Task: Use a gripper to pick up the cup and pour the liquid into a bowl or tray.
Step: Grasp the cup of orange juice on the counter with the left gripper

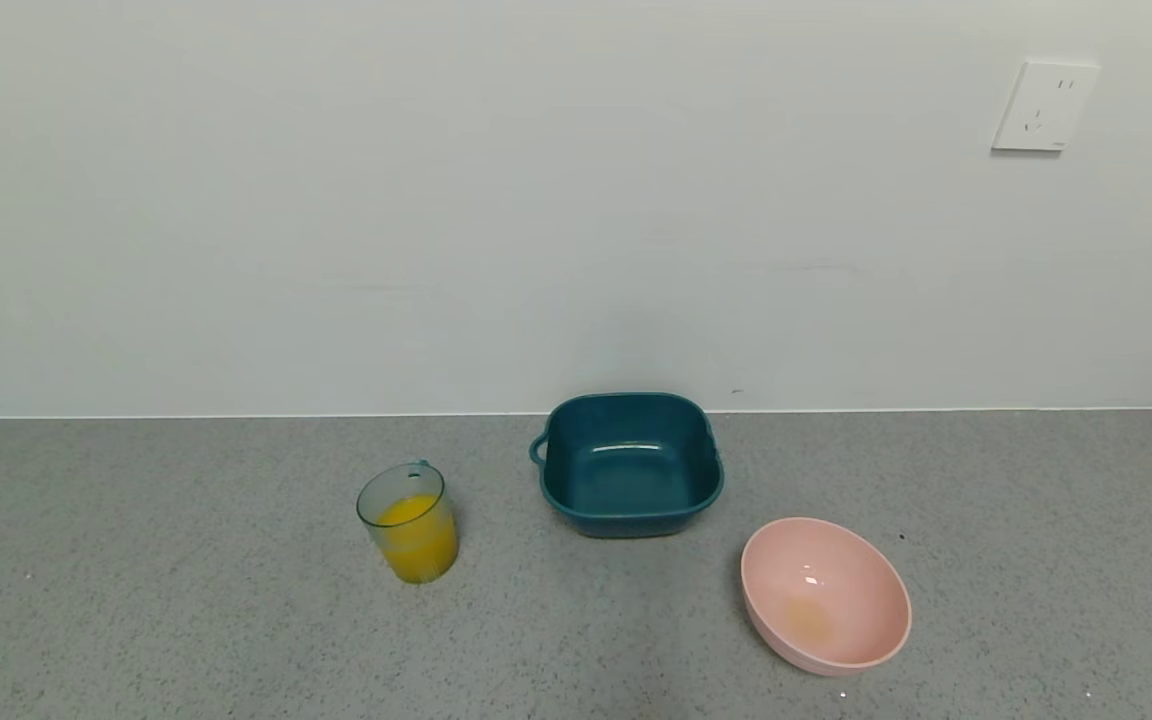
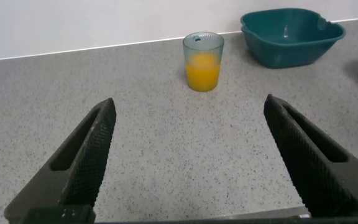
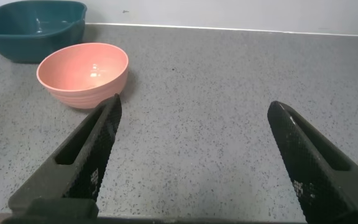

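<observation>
The translucent pale blue-green cup [image 1: 410,523] stands upright on the grey counter, about half full of orange-yellow liquid [image 1: 418,545]. The dark teal rounded-square bowl [image 1: 630,466] with a small loop handle sits to its right near the wall, empty. Neither gripper shows in the head view. In the left wrist view the left gripper [image 2: 191,107] is open and empty, with the cup [image 2: 203,61] some way ahead of it and the teal bowl [image 2: 291,36] beyond to one side. The right gripper [image 3: 194,107] is open and empty over bare counter, the teal bowl [image 3: 33,28] far off.
A round pink bowl [image 1: 825,594] sits at the front right of the teal bowl, with a faint yellow stain inside; it also shows in the right wrist view [image 3: 83,73]. A white wall with a socket [image 1: 1043,105] backs the counter.
</observation>
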